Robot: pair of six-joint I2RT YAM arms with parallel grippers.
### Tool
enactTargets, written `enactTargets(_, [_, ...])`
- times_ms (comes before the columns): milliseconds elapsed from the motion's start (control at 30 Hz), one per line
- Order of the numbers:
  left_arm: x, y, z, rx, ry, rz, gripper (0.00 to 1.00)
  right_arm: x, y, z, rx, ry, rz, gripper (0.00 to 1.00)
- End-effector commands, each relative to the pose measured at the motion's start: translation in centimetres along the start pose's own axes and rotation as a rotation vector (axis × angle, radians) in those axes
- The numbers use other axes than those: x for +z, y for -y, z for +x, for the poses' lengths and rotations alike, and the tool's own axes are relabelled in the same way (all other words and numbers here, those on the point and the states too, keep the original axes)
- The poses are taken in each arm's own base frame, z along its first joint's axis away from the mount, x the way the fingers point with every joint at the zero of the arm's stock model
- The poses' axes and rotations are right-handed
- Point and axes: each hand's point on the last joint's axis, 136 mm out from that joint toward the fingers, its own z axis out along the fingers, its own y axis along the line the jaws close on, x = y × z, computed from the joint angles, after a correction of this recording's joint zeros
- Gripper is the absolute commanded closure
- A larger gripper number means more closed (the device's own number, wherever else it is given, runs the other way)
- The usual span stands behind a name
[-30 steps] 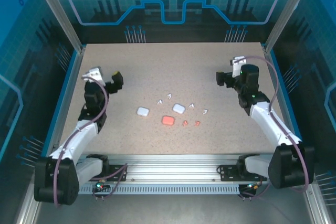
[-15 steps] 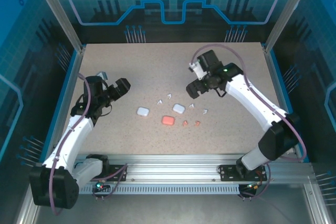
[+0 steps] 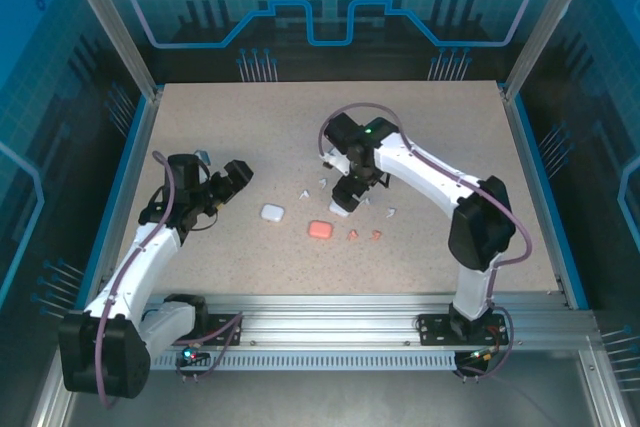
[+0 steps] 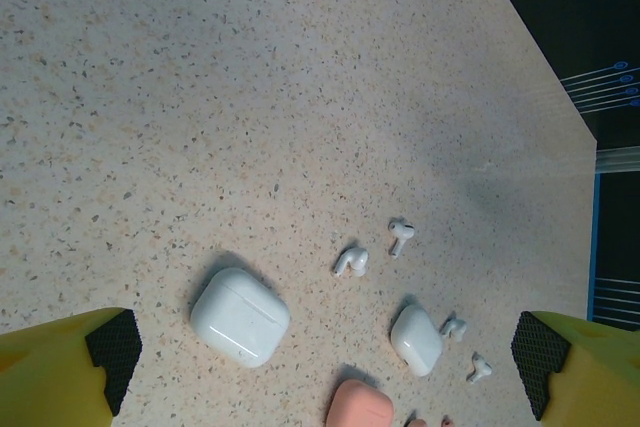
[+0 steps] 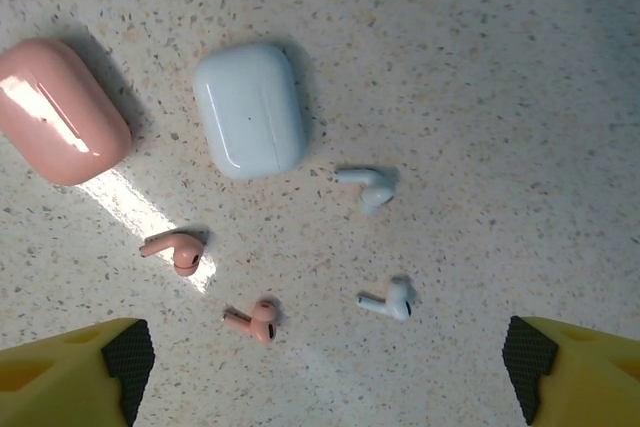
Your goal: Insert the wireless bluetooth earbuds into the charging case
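Right claw [image 5: 322,372] spread wide, empty, pink earbuds [image 5: 176,251] and white earbuds [image 5: 370,187] just ahead within its span, left claw [image 4: 325,372] also wide

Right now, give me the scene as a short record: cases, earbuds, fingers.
cases: left white case, right white case, pink case; all shut
white earbuds: four, loose on the table
pink earbuds: two, loose near the pink case
left fingers: open, empty
right fingers: open, empty, above the right white case
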Motion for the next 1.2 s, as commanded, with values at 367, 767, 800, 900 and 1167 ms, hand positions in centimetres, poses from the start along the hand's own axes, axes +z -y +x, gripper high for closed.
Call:
enactTargets(367, [0.1,-1.0,0.5,-0.031,-0.001,-0.024,0.01,5.7,-2.5,-2.2,-0.138,-0.104,-0.029,0.19])
enactTargets(767, [0.3,-0.9,0.5,-0.038,-0.008,-0.026,0.01,9.6,-3.2,-2.2,-0.172,-0.173,-0.039,0.24])
enactTargets(800, [0.2,-0.9,0.4,-0.037,-0.007,-0.025,0.01,9.8,-3.3,-2.2,-0.173,-0.175,-0.044,0.24])
enactTargets(900, [0.3,-0.9,0.4,-0.038,-0.010,-0.026,0.01,10.2,-3.1,-2.2,-0.165,-0.181,-0.054,0.28])
enactTargets(1167, [0.5,-0.9,0.5,-0.043,-0.017,-0.028,0.01,10.8,-3.0,-2.4,-0.153,-0.179,-0.072,0.35])
